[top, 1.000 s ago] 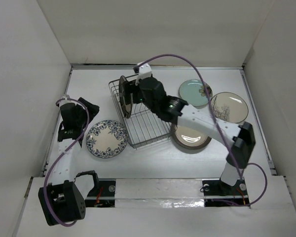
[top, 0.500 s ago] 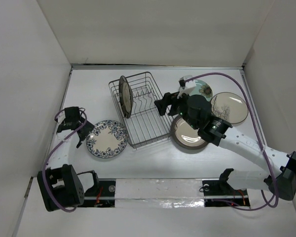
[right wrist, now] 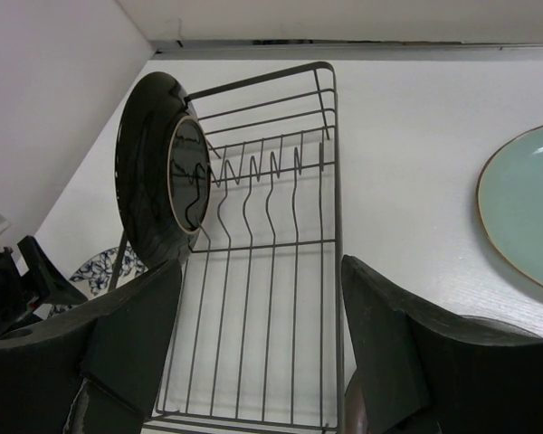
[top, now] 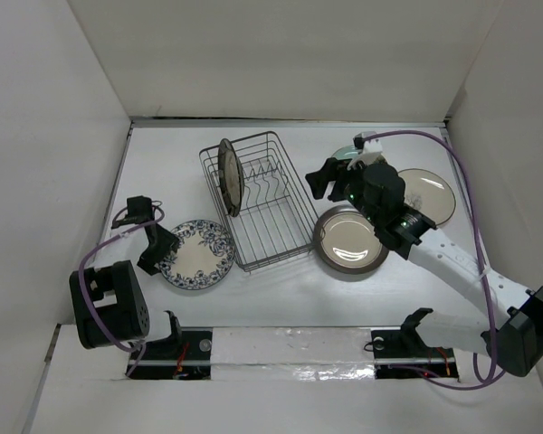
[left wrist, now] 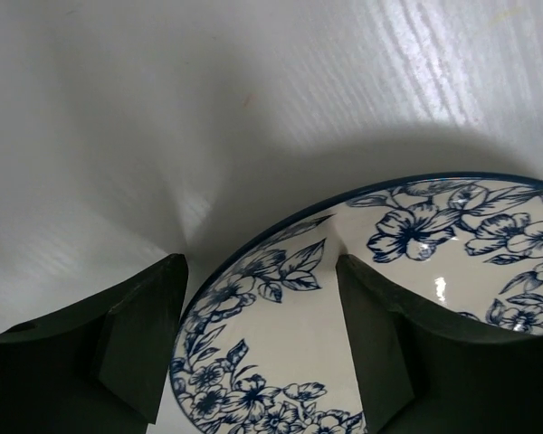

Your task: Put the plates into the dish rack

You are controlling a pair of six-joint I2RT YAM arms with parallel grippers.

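Since the earlier frame the right arm (top: 452,267) had been drawn back from the dish rack (top: 297,194) toward the far right. The left arm (top: 109,306) had been swung in to the blue-and-white floral plate (top: 197,255).

The right jaws were spread and empty, hung over the bench (top: 271,294) between the rack and the pale teal plate (right wrist: 534,208). This was judged a retreat after a drop-off.

The dark brown plate (top: 226,176) was stood on edge at the rack's far-left end, kept upright by the tines. The remaining slots were left free.

The left jaws were released and set low at the floral plate's left rim. In the left wrist view one finger was seen outside the rim and the other over the plate's face, so the rim lay between them, not yet pinched. An edge grasp was judged the intent, since a plate lying flat offers no other hold.

The brown-rimmed cream plate (top: 348,242) lay flat just right of the rack. The cream branch plate (top: 425,194) lay flat at far right. Four plates were still to be loaded.
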